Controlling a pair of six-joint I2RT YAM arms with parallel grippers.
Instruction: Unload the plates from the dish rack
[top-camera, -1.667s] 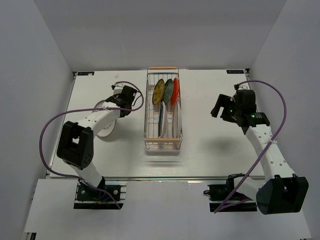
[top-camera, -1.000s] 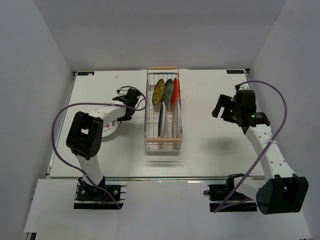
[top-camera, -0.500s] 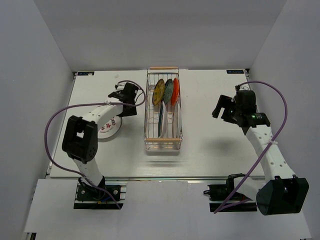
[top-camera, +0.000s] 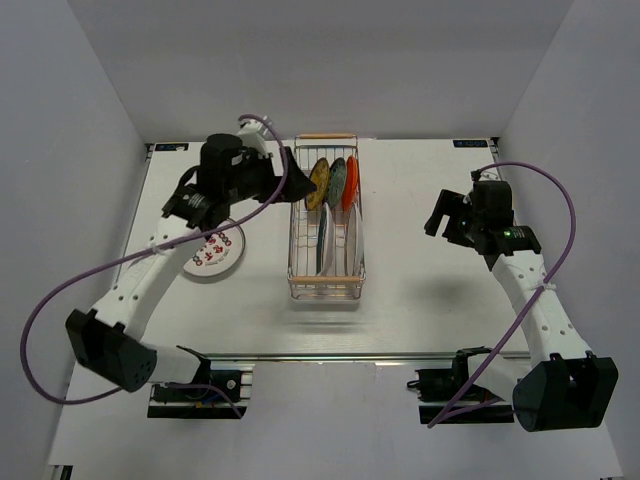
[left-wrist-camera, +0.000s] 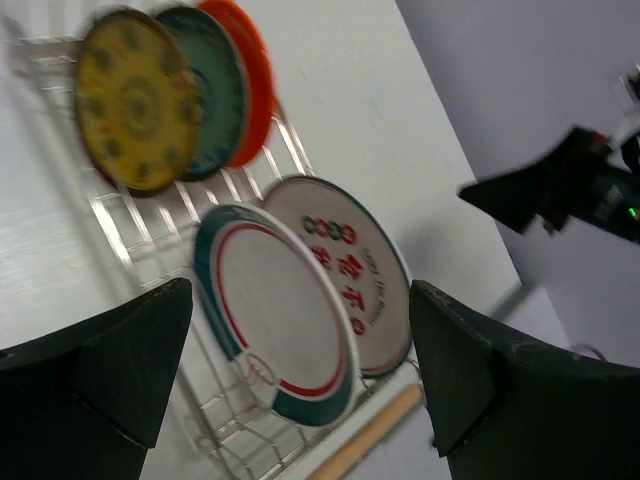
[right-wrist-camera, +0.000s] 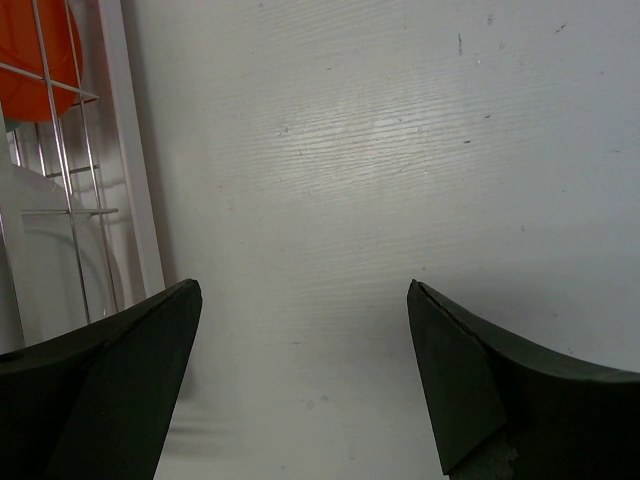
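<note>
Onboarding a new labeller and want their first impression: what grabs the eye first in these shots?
The silver dish rack sits mid-table, with three small plates in yellow, teal and orange on edge at its far end and two larger white plates nearer. Left of it, a white plate with red marks lies flat on the table. The left gripper hovers open over the rack, and the right gripper hangs open over the table to its right.

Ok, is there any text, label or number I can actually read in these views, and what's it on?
No text reads for certain.
On the rear white plate in the dish rack: red characters under small rings, blurred, unreadable.
On the marked plate lying on the table: red marks, too small.
On the black corner labels: too small.
</note>
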